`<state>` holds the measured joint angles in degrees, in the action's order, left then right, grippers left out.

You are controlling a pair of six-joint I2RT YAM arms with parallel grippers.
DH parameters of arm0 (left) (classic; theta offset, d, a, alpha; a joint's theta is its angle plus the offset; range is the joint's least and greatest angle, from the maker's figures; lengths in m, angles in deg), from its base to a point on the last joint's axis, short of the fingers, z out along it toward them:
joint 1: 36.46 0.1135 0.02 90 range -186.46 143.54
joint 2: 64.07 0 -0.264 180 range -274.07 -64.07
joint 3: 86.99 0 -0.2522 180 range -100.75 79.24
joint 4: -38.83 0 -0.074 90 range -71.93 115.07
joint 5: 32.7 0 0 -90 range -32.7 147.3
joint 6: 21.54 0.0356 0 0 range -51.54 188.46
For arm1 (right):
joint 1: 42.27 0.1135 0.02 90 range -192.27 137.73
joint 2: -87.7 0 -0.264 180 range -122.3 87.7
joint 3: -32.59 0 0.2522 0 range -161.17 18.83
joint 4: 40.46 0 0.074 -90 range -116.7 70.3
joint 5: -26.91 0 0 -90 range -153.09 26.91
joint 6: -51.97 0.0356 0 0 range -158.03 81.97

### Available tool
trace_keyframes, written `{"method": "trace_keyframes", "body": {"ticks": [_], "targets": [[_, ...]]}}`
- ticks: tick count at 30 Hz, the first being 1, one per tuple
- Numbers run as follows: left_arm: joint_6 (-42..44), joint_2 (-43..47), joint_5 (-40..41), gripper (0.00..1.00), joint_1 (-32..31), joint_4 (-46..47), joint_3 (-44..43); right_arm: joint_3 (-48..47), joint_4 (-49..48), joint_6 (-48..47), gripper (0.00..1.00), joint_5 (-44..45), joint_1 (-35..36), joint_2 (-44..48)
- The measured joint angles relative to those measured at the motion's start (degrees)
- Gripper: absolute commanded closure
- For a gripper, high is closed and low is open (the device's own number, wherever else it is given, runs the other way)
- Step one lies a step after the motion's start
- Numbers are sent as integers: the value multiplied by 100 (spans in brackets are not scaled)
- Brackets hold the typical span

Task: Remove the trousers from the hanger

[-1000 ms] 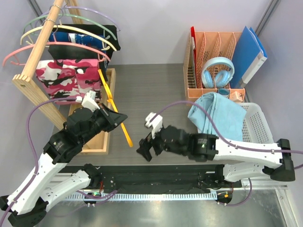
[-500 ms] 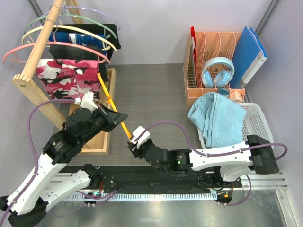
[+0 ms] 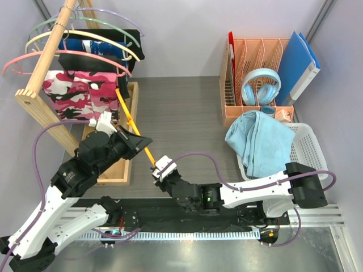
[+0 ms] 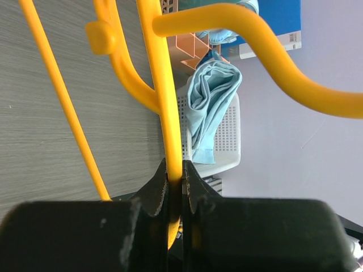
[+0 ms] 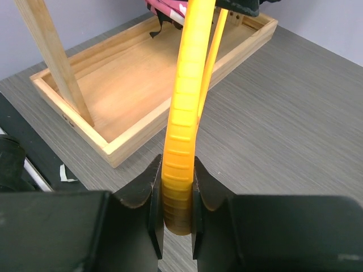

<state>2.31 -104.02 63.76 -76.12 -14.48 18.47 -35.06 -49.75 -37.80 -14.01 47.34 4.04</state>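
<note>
The yellow-orange hanger [image 3: 129, 113] slants from the rack down toward the near edge, with no cloth on it. My left gripper [image 3: 146, 139] is shut on its thin bar [image 4: 167, 102], which runs between the jaws. My right gripper [image 3: 156, 170] is shut on the ribbed lower end of the hanger [image 5: 187, 96], well above the table. The light blue trousers [image 3: 260, 141] lie bunched over the rim of the white basket [image 3: 312, 148] at the right, apart from both grippers. They also show in the left wrist view as trousers [image 4: 211, 96].
A wooden rack [image 3: 48, 56] at the back left carries pink, green and purple hangers, a pink camouflage garment [image 3: 79, 93] and dark garments. Its wooden tray base [image 5: 113, 102] lies beside the grippers. An orange file organiser [image 3: 255, 68] with headphones and a blue folder [image 3: 299, 62] stand at the back right.
My right arm swung left across the table to the hanger's lower end and its jaws closed on it. My left gripper kept its hold and barely moved.
</note>
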Motion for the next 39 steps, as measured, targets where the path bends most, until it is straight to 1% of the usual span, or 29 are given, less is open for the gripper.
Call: {"method": "trace_keyframes", "body": {"ticks": [1, 4, 5, 7, 8, 11, 14, 17, 23, 26, 28, 32, 34, 37, 39], "targets": [[0, 20, 4, 99, 0, 2, 22, 0, -9, -4, 99, 24, 9, -11], [4, 66, -2, 87, 0, 15, 61, -4, -15, -7, 99, 70, 33, -28], [9, 85, -2, 73, 0, 26, 79, -7, -7, -4, 99, 74, 35, -31], [57, 138, -2, 59, 0, 39, 118, -24, 57, 17, 99, 96, 37, -31], [52, 190, -7, 47, 0, 44, 151, -33, 101, 59, 99, 155, 37, -31], [186, 382, -50, 32, 0, 83, 234, -33, 354, 229, 99, 262, 28, -2], [361, 619, -136, 25, -2, 205, 339, -33, 739, 452, 99, 293, 22, 157], [551, 933, -256, 22, 0, 387, 474, -33, 1134, 691, 99, 282, 24, 476], [1054, 1515, -802, 20, 2, 841, 800, -20, 1847, 1110, 99, 116, 20, 1309], [1309, 1764, -1123, 19, 4, 883, 905, -22, 2472, 1445, 99, -35, 13, 1729], [1460, 1899, -1296, 19, 4, 883, 907, -28, 3086, 1731, 99, -190, -33, 2009], [1742, 2221, -1681, 18, 2, 861, 907, -146, 4505, 2288, 99, -684, -219, 2538], [1845, 2361, -1899, 18, 2, 859, 909, -249, 5160, 2522, 99, -1093, -372, 2815], [1915, 2535, -2234, 18, 4, 885, 960, -396, 5840, 2649, 99, -1725, -586, 3235], [1937, 2647, -2426, 18, 4, 890, 1036, -575, 6131, 2649, 99, -2157, -726, 3388]]}}
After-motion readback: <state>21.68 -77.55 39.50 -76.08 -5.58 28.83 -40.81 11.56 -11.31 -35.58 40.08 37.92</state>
